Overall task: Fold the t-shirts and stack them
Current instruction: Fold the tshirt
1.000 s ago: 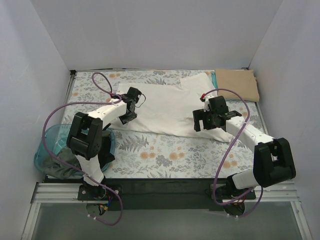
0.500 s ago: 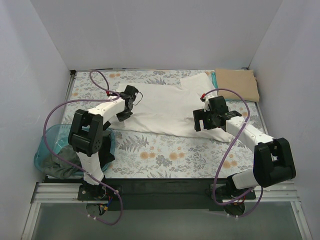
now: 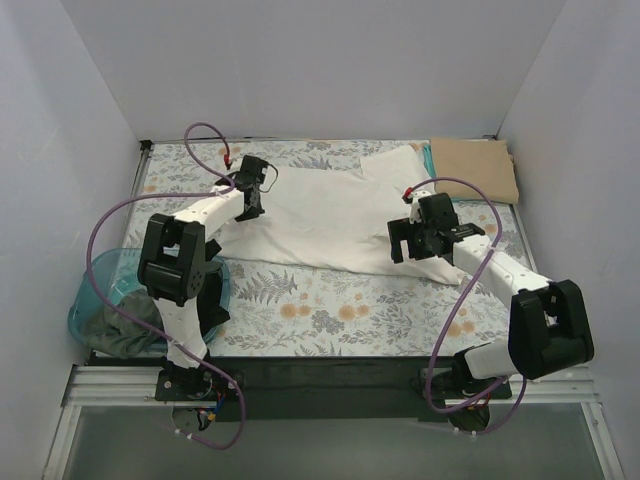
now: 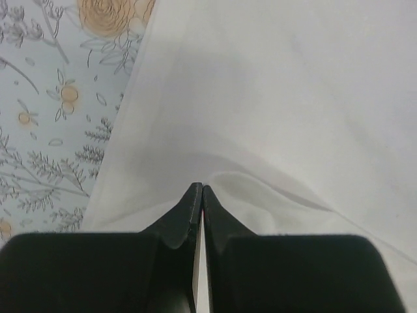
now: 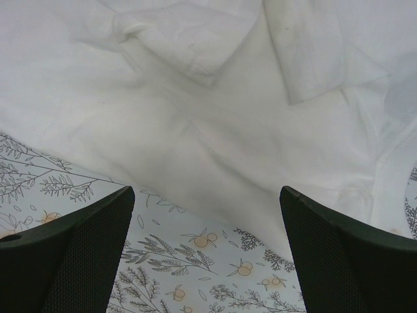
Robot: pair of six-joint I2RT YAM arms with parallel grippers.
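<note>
Floral covering [image 3: 330, 300]; wrist view reveals left gripper [image 4: 198, 190] pinching shirt [image 4: 293, 98].

left arm [image 3: 205, 210], right arm [image 3: 492, 266]: white shells, boxy black joints | purple cable [image 3: 450, 180] looping off each, red end plug | left hand [image 4: 199, 190]: black, slim pointed fingers | right hand [image 5: 206, 190]: black, broad mesh-textured fingers

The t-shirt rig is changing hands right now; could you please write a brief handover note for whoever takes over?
Left gripper: shut, pinching the cream-white shirt at its left edge.
Right gripper: open above that shirt's near right edge, holding nothing.
The shirt lies spread mid-table.
Done: tan shirt folded at the far right corner, teal shirt peeking out beside it.
To do: fold and stack the cream-white shirt, then the dark shirts in the basket.
</note>
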